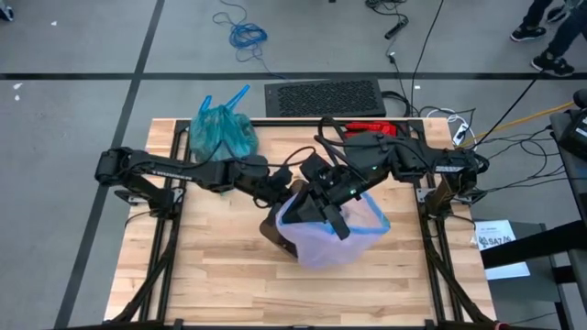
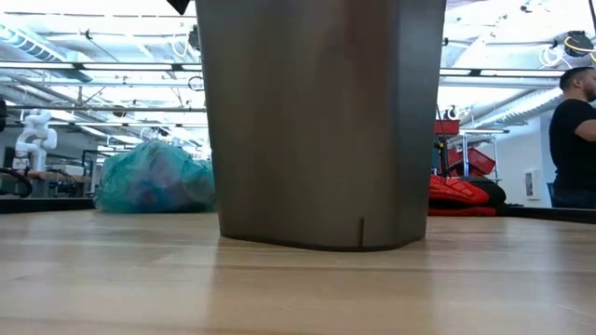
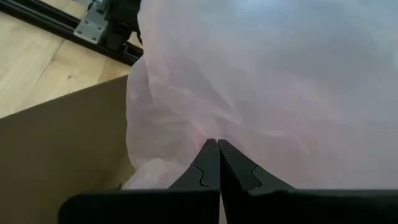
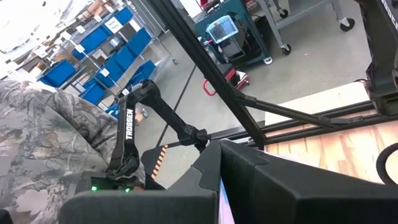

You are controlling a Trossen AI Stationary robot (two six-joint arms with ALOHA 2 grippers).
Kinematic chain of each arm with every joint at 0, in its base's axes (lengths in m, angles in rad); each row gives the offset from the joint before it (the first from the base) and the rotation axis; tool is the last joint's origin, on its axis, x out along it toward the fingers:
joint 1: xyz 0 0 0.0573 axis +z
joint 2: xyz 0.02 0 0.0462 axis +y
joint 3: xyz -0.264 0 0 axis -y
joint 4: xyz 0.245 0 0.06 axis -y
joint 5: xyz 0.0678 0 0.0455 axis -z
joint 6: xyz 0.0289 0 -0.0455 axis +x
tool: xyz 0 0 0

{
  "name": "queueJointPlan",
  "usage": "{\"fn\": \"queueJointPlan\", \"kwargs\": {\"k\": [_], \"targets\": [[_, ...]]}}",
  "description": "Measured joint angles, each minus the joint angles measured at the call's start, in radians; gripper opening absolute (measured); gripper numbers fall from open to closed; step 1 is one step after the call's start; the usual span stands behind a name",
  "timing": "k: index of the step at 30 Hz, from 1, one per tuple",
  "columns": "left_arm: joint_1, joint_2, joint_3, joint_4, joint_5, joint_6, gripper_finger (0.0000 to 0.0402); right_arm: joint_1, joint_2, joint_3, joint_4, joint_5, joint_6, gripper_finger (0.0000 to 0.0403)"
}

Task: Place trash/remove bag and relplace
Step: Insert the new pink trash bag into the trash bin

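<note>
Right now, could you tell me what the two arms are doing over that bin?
Both arms are fitting a fresh pale pink bag into the brown bin at the middle of the table. The left gripper is shut on the pink bag at the bin's edge, and the right gripper is shut at the bag's blue-edged mouth. The full teal bag sits apart at the table's far left corner, already out of the bin.

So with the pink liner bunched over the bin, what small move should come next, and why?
Probably open the left gripper and move it away from the pink liner while the right gripper keeps its hold. Both the left gripper and right gripper are shut on it, yet it sits bunched; the filled teal bag is already set aside.
</note>
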Motion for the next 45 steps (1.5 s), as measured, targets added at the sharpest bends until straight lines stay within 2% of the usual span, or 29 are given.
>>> {"fn": "queueJointPlan", "kwargs": {"k": [8,11,16,22,26,32,38,45], "targets": [[0.047,-0.011,0.002,-0.019,0.029,0.0,0.0001,0.0,0.0,0.0,-0.005,0.0,-0.018,0.0],[0.062,-0.025,0.008,-0.022,0.053,0.0,0.0016,0.0,0.0,0.0,-0.006,0.0,-0.019,0.0],[0.086,-0.032,0.029,-0.017,0.11,0.0,0.0077,-0.005,0.0,0.0,-0.024,0.0,-0.03,0.0],[0.116,-0.032,0.061,-0.036,0.129,0.0,0.0162,-0.021,0.0,0.0,-0.071,0.001,-0.048,0.0],[0.143,-0.044,0.084,-0.037,0.177,0.0,0.0195,-0.028,0.009,0.0,-0.108,0.001,-0.069,0.0],[0.191,-0.092,0.094,-0.117,0.189,0.009,0.0203,-0.044,0.04,-0.002,-0.132,-0.014,-0.098,0.0],[0.244,-0.139,0.094,-0.284,0.196,0.056,0.0203,-0.063,0.04,-0.002,-0.133,-0.03,-0.122,0.0],[0.312,-0.255,0.094,-0.321,0.18,0.079,0.0203,-0.087,0.041,-0.002,-0.202,-0.015,-0.161,0.0]]}}
